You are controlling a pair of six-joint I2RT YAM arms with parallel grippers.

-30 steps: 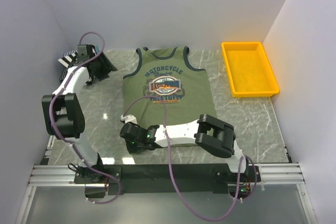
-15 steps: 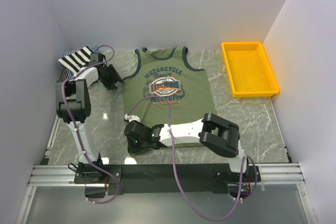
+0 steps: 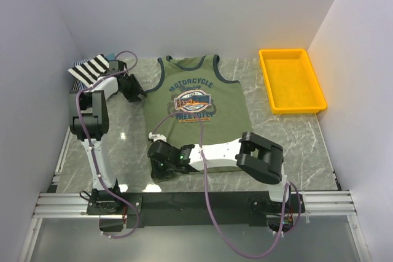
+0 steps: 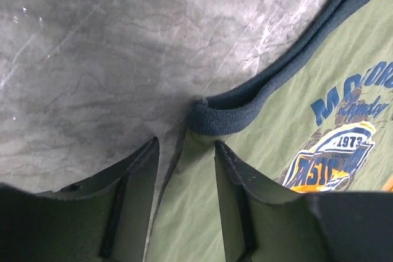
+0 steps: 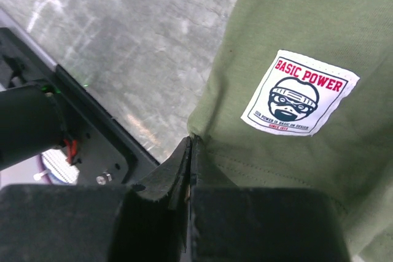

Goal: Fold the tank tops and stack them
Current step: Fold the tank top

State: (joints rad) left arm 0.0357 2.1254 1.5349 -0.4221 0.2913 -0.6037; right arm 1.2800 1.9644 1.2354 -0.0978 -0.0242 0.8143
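Top external view has the green tank top (image 3: 196, 99) spread flat, front up, on the middle of the table (image 3: 295, 139), with the striped tank top (image 3: 91, 69) bunched at the far left corner and the yellow tray (image 3: 319, 93) well apart on the right. The cloth looks thin, light and limp, so it should sag and crease wherever it is lifted. I judge the firmest holds to be the stitched hem corners and the thicker navy trim (image 4: 258, 99) at the armholes.

The right gripper (image 5: 190, 151) has its jaws pressed together, pinching the near left hem corner of the green top. The left gripper (image 4: 184, 164) has its jaws spread, one on either side of the side edge just below the armhole, nothing pinched yet.

Large blue letters across the chest read "MOTORCYCLE", and the badge beneath carries "1973". A white sewn label (image 5: 299, 93) near the hem reads "BASIC POWER" in red over a masked face; the fine line under it is too small to read.
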